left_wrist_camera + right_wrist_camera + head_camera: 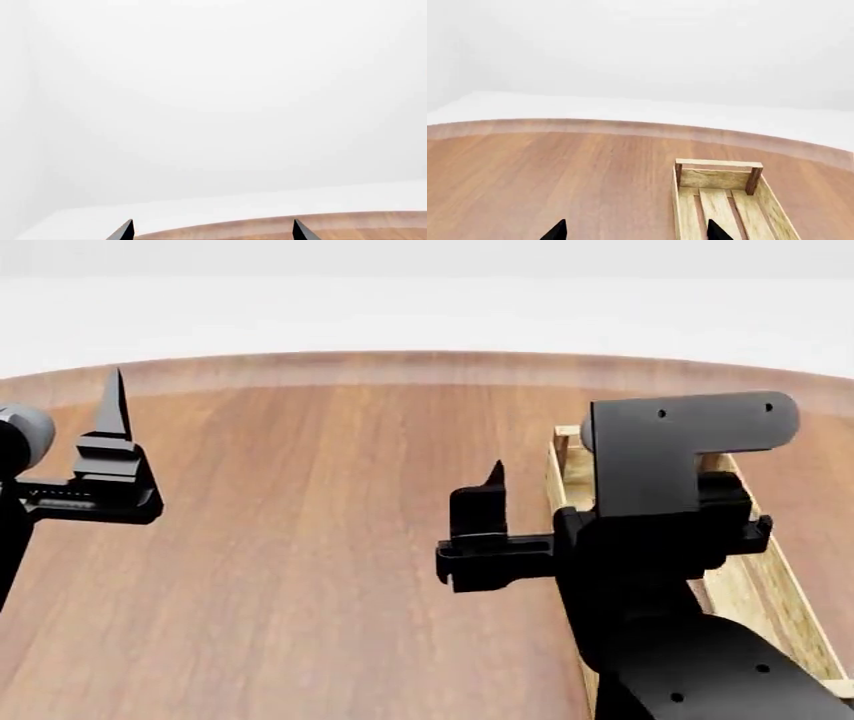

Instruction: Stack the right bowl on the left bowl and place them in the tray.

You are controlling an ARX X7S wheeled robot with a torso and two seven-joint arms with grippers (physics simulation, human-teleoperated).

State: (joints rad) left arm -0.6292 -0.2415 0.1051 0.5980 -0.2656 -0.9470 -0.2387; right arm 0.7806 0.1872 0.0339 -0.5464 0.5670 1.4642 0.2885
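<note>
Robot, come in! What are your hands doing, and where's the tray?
Both hands open, holding nothing: left hand, right hand. Tray beside right hand. No bowls in sight.

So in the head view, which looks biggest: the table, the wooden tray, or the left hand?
1. Table, filling most of the view.
2. Tray, partly hidden behind the right arm.
3. Left hand, though nearness to the camera inflates it.

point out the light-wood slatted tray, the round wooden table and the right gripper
light-wood slatted tray [718, 205]: right wrist view, on a bottom slat.
round wooden table [320, 500]: head view, on bare tabletop.
right gripper [636, 231]: right wrist view, midway between its fingers.
</note>
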